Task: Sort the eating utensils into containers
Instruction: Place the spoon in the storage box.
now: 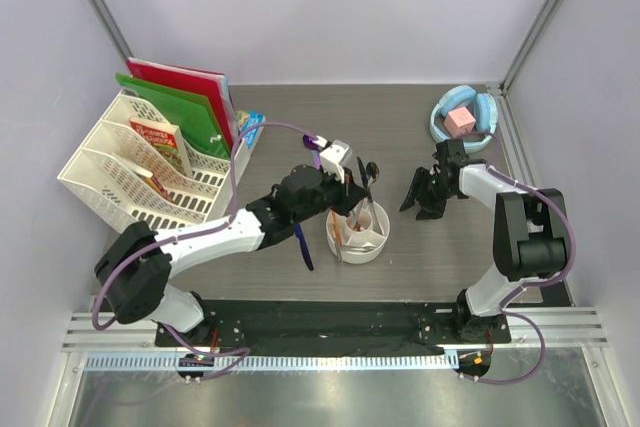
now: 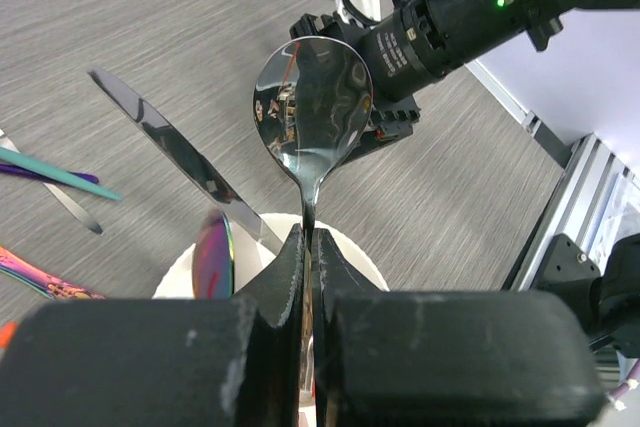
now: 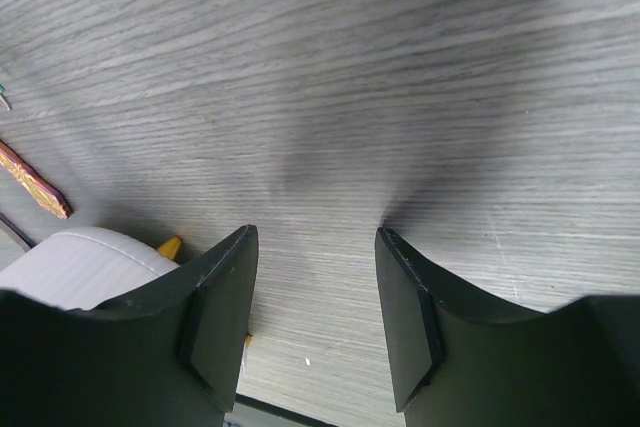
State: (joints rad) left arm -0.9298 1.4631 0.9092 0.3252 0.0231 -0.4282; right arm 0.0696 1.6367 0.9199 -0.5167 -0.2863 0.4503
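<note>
Black left gripper (image 2: 308, 257): jaws clamped together on the thin handle of a mirror-polished silver spoon (image 2: 312, 112), bowl end pointing away from the wrist and raised off the desk. Directly below the jaws sits the small white round plastic cup (image 2: 350, 247) with inner dividing walls. Whether the spoon's handle end reaches into a compartment: cannot tell, the fingers hide it.

In the cup: an iridescent spoon bowl (image 2: 212, 257) stands up at the near rim, and a long silver knife blade (image 2: 180, 162) slants out to the left. Orange pieces (image 1: 343, 232) show inside from the top view.

On the grey wood-grain desk (image 1: 400, 127) left of the cup lie a teal piece (image 2: 55, 172) and an iridescent handle (image 2: 40, 275).

Right gripper (image 3: 315, 247): jaws well apart, nothing between them, low over bare desk just right of the cup.

Far right corner: light blue bowl (image 1: 440, 127) holding a pink cube (image 1: 459, 121). Far left: white lattice file rack (image 1: 110, 172).
</note>
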